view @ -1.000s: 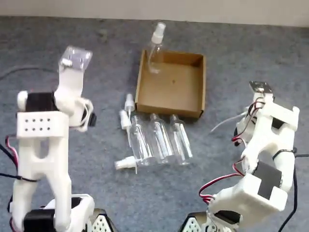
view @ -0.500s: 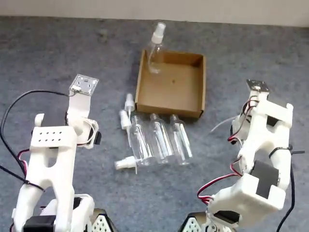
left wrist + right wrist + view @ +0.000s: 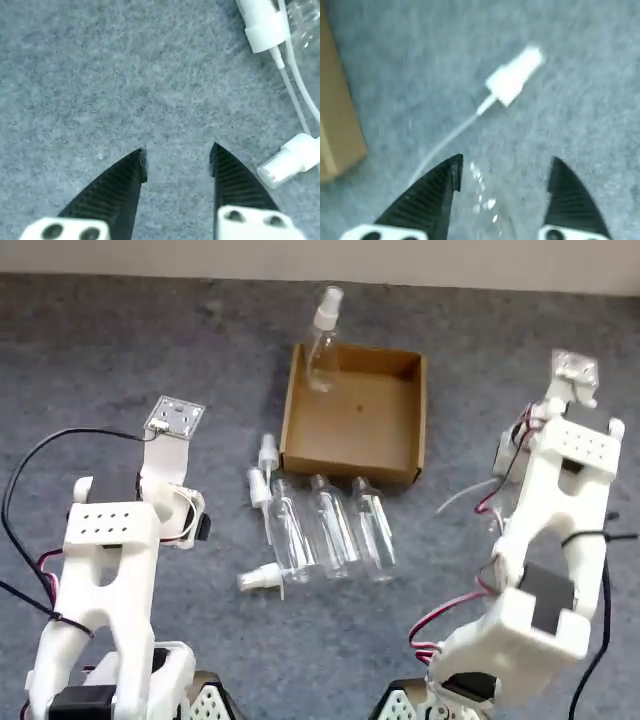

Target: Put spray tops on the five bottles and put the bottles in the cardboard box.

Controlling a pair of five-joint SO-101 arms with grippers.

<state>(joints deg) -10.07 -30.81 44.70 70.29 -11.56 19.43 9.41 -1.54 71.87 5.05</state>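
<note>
The cardboard box (image 3: 355, 420) lies open at the table's middle back. One bottle with a spray top (image 3: 321, 336) leans at its far left corner. Three clear bottles (image 3: 332, 530) lie side by side in front of the box, without tops. Loose spray tops (image 3: 262, 578) lie to their left. My left gripper (image 3: 178, 150) stands open over bare carpet, with two spray tops (image 3: 294, 160) off to one side. My right gripper (image 3: 506, 161) is open too. Beyond it lies a spray top (image 3: 515, 75) with its tube. Something clear glints (image 3: 485, 200) between the fingers.
Grey carpet covers the table. The left arm (image 3: 110, 530) stands left of the bottles, the right arm (image 3: 560, 500) right of the box. A box wall (image 3: 335, 125) edges the right wrist view. A black cable (image 3: 40, 455) loops at the far left.
The left arm dropped and drew back a second ago, then held still. The right arm has since stretched toward the table's back. Bottles and tops have stayed put.
</note>
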